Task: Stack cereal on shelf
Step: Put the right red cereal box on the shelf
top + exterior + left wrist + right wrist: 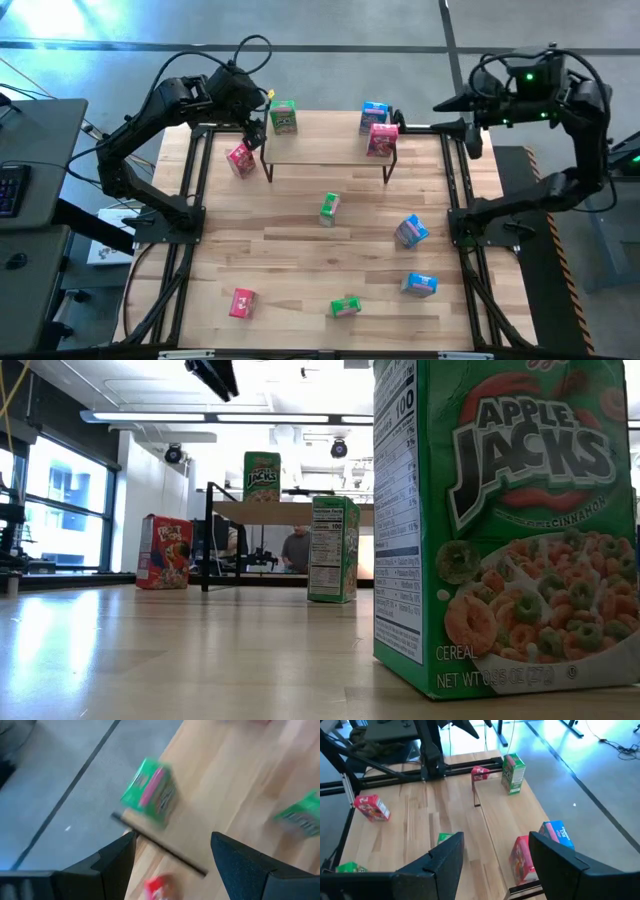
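The shelf [325, 152] stands at the table's far side. A green cereal box [284, 117] stands on its left end, and a blue box [373, 115] and a red box [381, 140] stand on its right end. In the left wrist view the green box [149, 794] sits at the shelf's end. My left gripper [172, 837] is open and hovers just left of this box [255, 128], touching nothing. My right gripper [495, 840] is open and waits off the table's far right corner [470, 132]. The shelf's red box [521, 860] and blue box [559, 834] show in its view.
A red box [241, 159] lies by the shelf's left leg. On the table are a green box [329, 208], two blue boxes [411, 230] [419, 284], a green box [345, 306] and a red box [242, 302]. Black frame rails run along both table sides. A person [296, 550] sits behind the table.
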Robot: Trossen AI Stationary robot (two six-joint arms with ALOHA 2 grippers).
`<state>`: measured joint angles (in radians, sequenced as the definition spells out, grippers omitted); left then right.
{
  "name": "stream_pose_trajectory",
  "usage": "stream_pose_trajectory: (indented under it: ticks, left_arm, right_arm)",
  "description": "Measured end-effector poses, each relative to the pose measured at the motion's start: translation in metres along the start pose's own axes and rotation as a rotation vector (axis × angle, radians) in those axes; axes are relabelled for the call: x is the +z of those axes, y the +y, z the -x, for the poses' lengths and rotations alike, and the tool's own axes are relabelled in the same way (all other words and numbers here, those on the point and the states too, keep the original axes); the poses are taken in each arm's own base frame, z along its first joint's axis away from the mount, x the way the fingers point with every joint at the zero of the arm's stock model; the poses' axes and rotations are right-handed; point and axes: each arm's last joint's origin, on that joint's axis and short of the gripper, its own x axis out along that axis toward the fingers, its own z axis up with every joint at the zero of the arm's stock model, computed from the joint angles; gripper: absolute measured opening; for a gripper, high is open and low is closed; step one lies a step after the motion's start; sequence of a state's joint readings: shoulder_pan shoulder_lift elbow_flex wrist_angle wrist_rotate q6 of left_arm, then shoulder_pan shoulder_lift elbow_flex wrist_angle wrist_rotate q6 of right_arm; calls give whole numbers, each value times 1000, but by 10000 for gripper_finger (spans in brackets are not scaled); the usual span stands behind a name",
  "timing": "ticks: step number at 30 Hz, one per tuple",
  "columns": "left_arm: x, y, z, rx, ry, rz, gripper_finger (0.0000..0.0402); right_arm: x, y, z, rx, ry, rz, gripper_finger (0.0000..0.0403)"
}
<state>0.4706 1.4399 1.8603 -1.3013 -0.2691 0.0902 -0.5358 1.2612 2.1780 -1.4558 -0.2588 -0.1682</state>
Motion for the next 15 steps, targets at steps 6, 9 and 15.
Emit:
stream_pose_trajectory:
  ticks: [6, 9, 15]
  left_arm:
    - [13, -2, 1, -88, -137, -19, 248]
    - [15, -2, 1, -89, -167, -18, 248]
    - [23, -3, -1, -105, -222, -12, 248]
  right_arm:
    - [-7, 1, -3, 9, 22, -40, 216]
    - [-18, 2, -13, 8, 12, -53, 216]
    - [-50, 3, -28, -6, -27, -100, 216]
